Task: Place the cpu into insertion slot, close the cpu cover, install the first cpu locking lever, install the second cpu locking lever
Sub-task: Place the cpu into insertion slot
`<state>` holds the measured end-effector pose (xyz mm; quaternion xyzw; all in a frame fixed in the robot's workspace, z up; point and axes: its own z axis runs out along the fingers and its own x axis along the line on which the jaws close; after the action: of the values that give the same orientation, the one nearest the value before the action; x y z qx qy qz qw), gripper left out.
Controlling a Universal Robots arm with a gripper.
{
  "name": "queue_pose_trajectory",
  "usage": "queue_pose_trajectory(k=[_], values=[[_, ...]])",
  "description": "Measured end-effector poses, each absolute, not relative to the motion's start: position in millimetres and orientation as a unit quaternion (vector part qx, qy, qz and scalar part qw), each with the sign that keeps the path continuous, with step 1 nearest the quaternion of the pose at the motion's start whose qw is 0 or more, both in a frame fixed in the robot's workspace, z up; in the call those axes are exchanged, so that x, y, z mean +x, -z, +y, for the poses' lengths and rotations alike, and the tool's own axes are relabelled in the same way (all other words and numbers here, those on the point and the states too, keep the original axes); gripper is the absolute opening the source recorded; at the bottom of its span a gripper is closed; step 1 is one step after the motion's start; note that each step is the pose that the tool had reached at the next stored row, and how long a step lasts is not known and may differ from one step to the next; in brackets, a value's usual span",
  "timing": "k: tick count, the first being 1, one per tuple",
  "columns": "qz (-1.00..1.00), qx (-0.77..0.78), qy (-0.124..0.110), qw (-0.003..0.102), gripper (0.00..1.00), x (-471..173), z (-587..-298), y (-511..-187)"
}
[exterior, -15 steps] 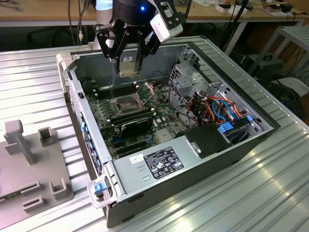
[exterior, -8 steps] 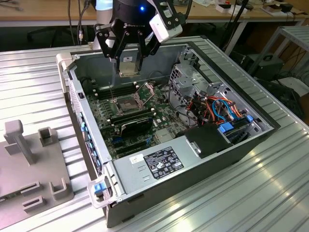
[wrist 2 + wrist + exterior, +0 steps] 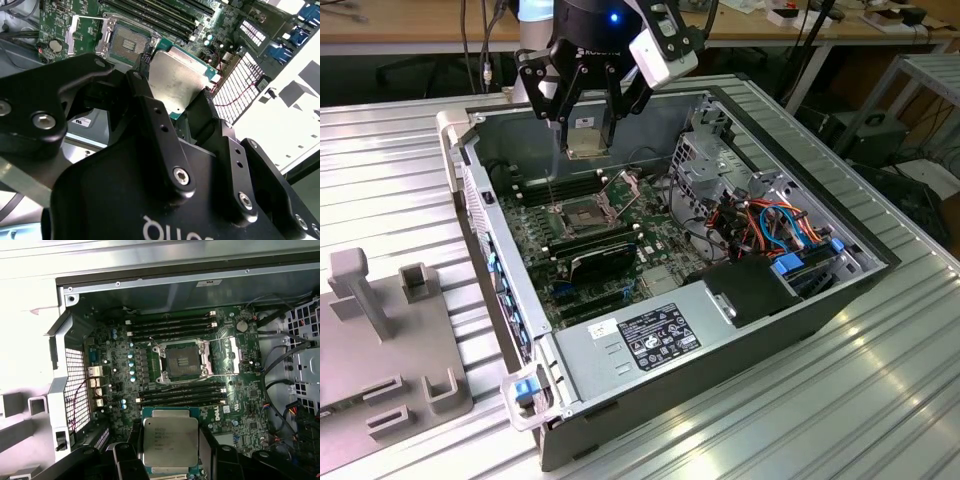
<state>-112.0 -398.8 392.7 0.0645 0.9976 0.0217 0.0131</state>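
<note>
The tabletop [image 3: 840, 400] is a ribbed, silver metal surface, shown in the exterior view. Two items rest directly on it.

1. An open desktop computer case [image 3: 740, 350] lies on its side directly below the jaws, open face up. Bare ribbed surface shows beyond both of its long walls.
2. A grey fixture plate [image 3: 390, 355] carrying upright blocks lies well apart from the jaws, toward the exterior view's left. It sits beside the case, separated from it by a strip of tabletop.
</note>
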Motion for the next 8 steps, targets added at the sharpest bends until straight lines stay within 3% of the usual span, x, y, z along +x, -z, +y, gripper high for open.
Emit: queue_pose_trajectory(k=[8], values=[[0.997, 0.08, -0.021, 0.013, 0.55, -111.9, -398.9, -392.5]])
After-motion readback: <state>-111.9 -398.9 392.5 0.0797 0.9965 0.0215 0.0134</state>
